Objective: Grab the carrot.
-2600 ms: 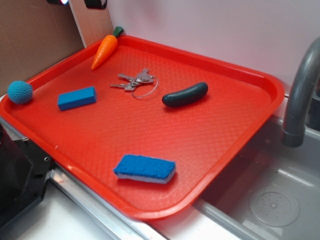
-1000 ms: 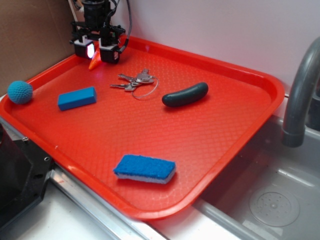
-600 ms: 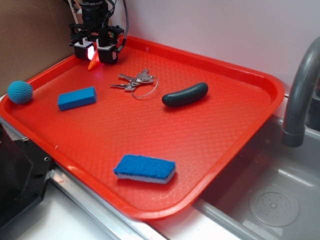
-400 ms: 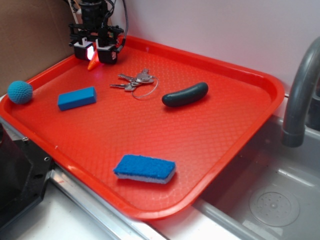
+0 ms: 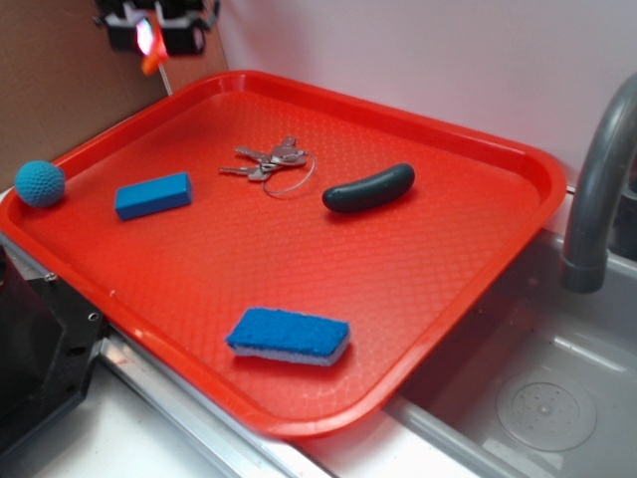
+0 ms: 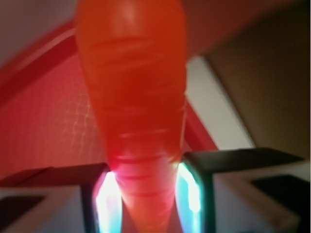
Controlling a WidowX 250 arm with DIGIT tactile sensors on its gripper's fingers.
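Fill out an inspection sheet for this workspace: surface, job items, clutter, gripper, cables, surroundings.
Surface: red tray, textured, beside a sink.
Job's things: carrot clamped between the gripper pads, lifted clear above the tray's far left corner; only its orange tip shows in the exterior view.
Clutter: keys, dark green cucumber toy, blue block, blue sponge, all on the tray; blue knit ball at the tray's left rim.
Gripper: gripper shut on the carrot, mostly cut off by the top edge.
Cables: nothing seen.
Surroundings: grey faucet, cardboard panel, white wall behind.
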